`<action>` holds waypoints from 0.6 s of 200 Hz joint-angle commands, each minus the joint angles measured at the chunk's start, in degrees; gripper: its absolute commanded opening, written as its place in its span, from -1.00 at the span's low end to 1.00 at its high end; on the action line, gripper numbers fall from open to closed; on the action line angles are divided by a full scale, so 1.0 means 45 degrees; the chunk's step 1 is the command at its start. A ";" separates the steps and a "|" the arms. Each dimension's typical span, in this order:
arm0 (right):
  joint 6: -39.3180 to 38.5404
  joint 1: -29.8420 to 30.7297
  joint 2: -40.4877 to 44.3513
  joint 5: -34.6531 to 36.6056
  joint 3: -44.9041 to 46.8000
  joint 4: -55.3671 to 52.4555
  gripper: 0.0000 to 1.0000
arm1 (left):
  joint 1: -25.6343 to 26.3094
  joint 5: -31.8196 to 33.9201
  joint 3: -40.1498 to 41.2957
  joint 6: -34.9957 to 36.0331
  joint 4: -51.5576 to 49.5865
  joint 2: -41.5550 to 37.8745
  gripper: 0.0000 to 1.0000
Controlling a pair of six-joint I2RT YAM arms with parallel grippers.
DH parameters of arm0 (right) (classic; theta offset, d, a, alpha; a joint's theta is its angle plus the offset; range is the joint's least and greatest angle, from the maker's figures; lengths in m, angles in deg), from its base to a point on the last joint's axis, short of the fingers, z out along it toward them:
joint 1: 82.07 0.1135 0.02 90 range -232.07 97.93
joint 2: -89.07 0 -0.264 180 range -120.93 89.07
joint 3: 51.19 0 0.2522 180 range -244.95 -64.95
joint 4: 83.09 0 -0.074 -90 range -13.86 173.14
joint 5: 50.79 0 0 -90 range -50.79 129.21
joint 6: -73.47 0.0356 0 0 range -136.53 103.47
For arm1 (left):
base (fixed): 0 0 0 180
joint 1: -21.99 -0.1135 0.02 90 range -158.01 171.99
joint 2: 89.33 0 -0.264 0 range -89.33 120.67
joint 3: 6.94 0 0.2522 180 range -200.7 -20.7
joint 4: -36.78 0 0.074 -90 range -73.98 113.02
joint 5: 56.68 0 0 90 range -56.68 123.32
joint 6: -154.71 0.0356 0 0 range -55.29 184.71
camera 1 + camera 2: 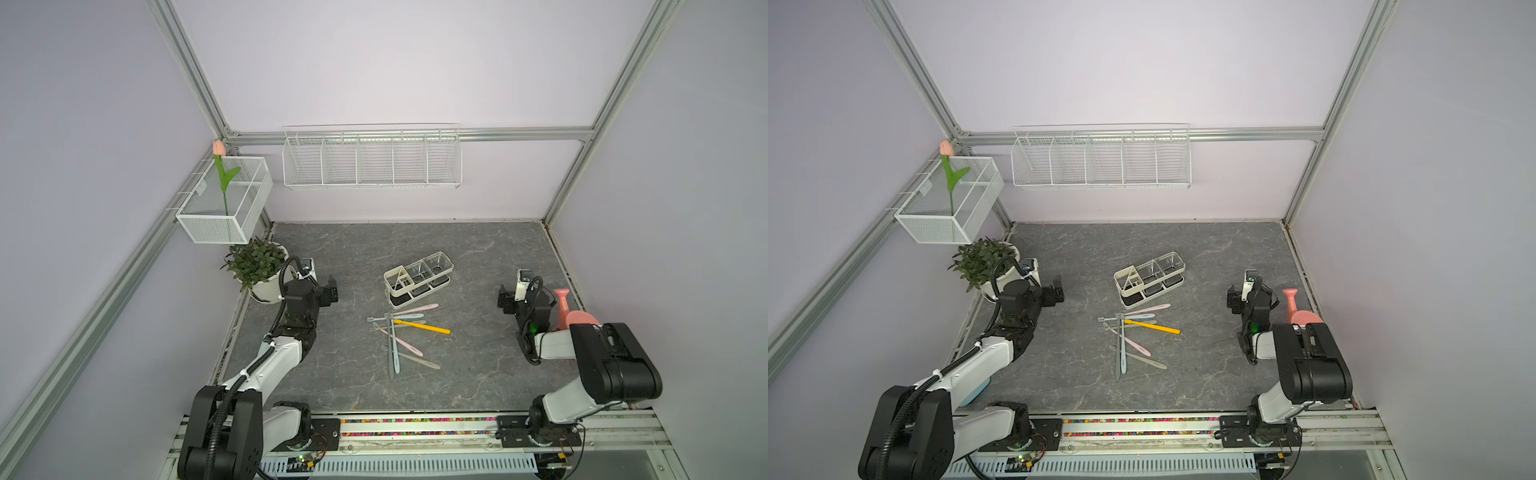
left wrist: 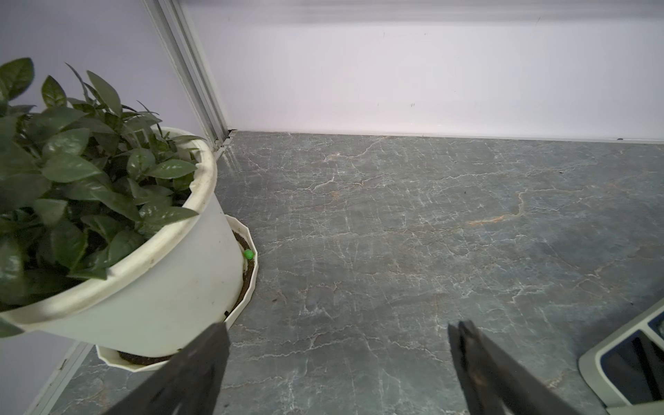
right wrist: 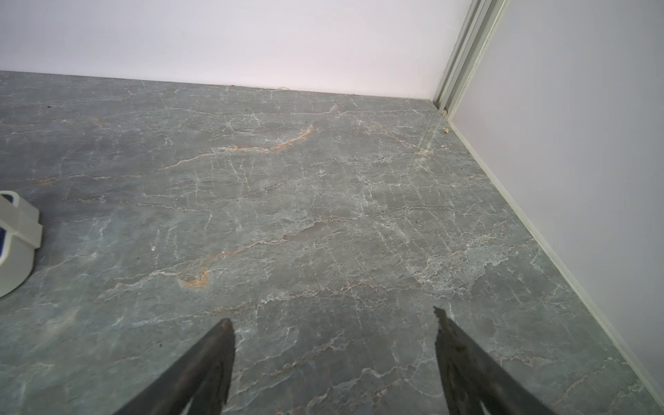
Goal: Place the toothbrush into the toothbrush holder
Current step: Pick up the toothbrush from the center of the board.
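both claws stand wide with nothing between their fingers: the left claw (image 1: 330, 291) hovers near the left edge of the grey marbled table (image 1: 478, 249), just beside the one potted plant (image 1: 257, 266), and the right claw (image 1: 505, 301) hovers near the right edge, next to the one pink watering can (image 1: 567, 309). one toothbrush holder (image 1: 392, 291) sits at mid-table, set at a slant, with one divided white compartment and two clear square cups, well apart from every wall. on the table on its near side lie the toothbrushes (image 1: 390, 353) in one crossed pile, about eight, though overlap makes the count unsure: one yellow toothbrush (image 1: 422, 327), two pink, the rest grey, pale blue or beige. the nearest pink one (image 1: 415, 308) lies just beside the holder's base; whether it touches cannot be told. bare table lies between each claw and the pile, and behind the holder to the back wall. two white baskets hang on the walls: one long wire basket (image 1: 372, 160) with five bays, and one mesh box (image 1: 224, 203) holding one artificial tulip (image 1: 219, 166).
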 commanded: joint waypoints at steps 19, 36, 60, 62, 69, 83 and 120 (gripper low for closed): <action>0.0081 -0.0043 0.0143 -0.0108 -0.0165 0.0175 0.77 | 0.0088 0.0489 0.0160 -0.0247 0.0137 -0.0260 0.98; 0.0081 -0.0044 0.0145 -0.0105 -0.0158 0.0210 0.77 | 0.0093 0.0513 0.0035 -0.0243 0.0151 -0.0129 0.97; 0.0083 -0.0029 0.0129 -0.0100 -0.0142 0.0252 0.78 | 0.0139 0.0226 -0.0061 -0.0358 -0.0074 -0.0412 0.98; 0.0083 -0.0026 0.0116 -0.0111 -0.0147 0.0267 0.77 | 0.0141 0.0205 -0.0042 -0.0362 -0.0072 -0.0465 0.98; 0.0082 -0.0037 0.0112 -0.0107 -0.0142 0.0265 0.77 | 0.0141 0.0146 0.0036 -0.0426 -0.0071 -0.0662 0.98; 0.0083 -0.0043 0.0122 -0.0113 -0.0152 0.0272 0.78 | 0.0141 0.0082 0.0224 -0.0636 -0.0047 -0.1113 0.98; 0.0064 -0.0029 0.0112 -0.0130 -0.0161 0.0269 0.78 | 0.0257 -0.1034 0.0606 -0.0903 0.0640 -0.1856 0.98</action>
